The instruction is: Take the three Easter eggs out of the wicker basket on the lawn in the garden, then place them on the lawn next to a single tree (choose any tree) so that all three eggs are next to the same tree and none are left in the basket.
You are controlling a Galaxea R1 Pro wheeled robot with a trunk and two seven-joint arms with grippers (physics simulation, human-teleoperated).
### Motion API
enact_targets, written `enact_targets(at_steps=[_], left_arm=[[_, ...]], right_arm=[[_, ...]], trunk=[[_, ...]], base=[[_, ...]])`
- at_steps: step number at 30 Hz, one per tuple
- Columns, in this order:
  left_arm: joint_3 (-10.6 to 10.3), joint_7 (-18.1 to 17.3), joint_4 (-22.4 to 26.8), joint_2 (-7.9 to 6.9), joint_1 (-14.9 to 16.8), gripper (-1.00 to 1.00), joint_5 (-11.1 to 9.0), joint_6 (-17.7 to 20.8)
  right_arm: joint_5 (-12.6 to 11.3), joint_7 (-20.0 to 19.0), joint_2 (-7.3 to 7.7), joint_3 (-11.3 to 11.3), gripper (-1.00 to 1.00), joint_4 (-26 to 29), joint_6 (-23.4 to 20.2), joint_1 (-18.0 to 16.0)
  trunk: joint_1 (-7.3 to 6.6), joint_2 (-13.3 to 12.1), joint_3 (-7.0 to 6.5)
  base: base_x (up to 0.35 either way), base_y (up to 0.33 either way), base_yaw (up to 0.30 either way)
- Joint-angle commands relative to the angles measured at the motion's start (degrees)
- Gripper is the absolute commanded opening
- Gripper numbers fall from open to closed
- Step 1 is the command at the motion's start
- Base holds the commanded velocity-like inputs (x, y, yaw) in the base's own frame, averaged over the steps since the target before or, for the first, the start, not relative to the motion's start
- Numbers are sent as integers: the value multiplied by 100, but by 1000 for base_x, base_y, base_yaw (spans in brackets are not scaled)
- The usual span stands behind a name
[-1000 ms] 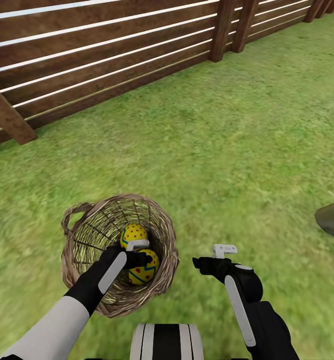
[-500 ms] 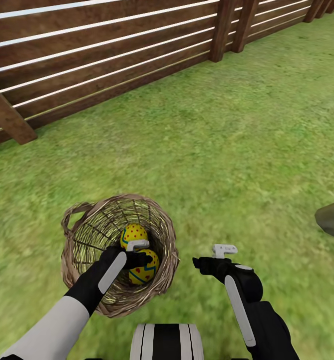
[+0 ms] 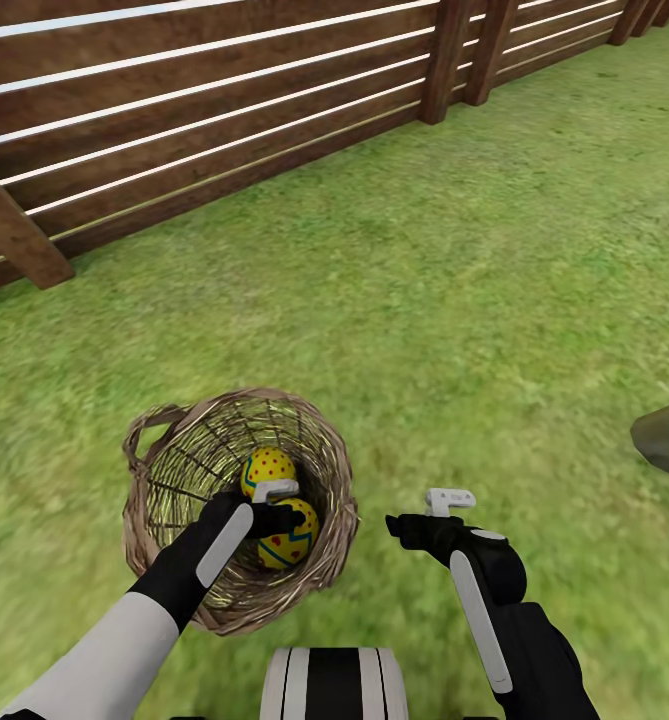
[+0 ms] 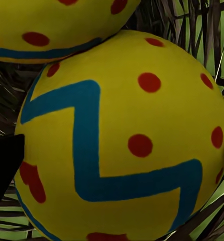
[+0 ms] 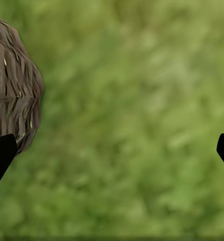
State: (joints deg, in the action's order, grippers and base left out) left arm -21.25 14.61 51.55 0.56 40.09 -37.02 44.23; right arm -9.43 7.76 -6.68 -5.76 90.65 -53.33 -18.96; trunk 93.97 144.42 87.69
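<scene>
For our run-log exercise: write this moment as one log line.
left gripper: around egg in wicker basket | right gripper: open over lawn

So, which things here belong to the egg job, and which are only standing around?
Job:
- two eggs, upper and lower
- wicker basket
- lawn
- left end effector, inside the basket
- grey-green trunk, possibly the tree

Not the job:
- wooden fence

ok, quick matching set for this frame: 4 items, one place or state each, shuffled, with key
1. wicker basket
2. left gripper
3. right gripper
4. fence

a. jaws open over bare grass
b. beyond the lawn, far side
c. inside the basket, jaws either side of an egg
d. on the grass, two eggs visible in it

Pairs: 1-d, 2-c, 3-a, 4-b
</scene>
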Motion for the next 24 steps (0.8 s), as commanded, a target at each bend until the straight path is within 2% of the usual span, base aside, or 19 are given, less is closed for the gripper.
enact_targets(at_steps=[1,8,11,24], left_arm=[[-10,59,4,-3,0,-100,-7,24],[-10,59,10,4,2,-100,-7,26],[-10,62,2,5,4,-100,-3,30],[-10,60,2,7,6,-100,0,33]], right_arm=[[-60,59,0,-4,100,5,-19,-3],[-59,59,0,-4,100,5,-19,-3],[-61,59,0,-4,100,5,-19,-3],[-61,59,0,-4,100,5,-19,-3]], trunk=[[-1,1,4],[-1,1,4],[-8,-3,-63],[-8,-3,-63]], base=[[0,0,0],[0,0,0],[0,0,0],[0,0,0]])
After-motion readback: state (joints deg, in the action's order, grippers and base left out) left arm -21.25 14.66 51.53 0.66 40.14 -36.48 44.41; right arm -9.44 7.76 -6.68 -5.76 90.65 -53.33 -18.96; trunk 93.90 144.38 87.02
